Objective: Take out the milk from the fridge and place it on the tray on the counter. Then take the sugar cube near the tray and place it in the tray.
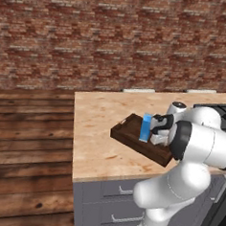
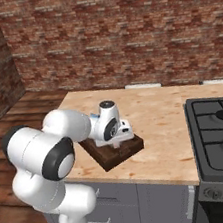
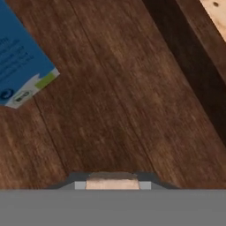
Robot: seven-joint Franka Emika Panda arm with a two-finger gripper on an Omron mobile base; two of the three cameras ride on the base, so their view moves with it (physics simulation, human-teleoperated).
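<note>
milk (image 1: 146, 127) already upright in tray (image 1: 127, 134), just left of gripper (image 1: 157, 135) in left base view. hand view: pale cube (image 3: 112, 182) pinched between fingertips, right over tray floor (image 3: 114, 101), so gripper clamped on sugar cube i reckon. drop zone straight below, carton off to side, rim (image 3: 194, 57) other way.
</note>
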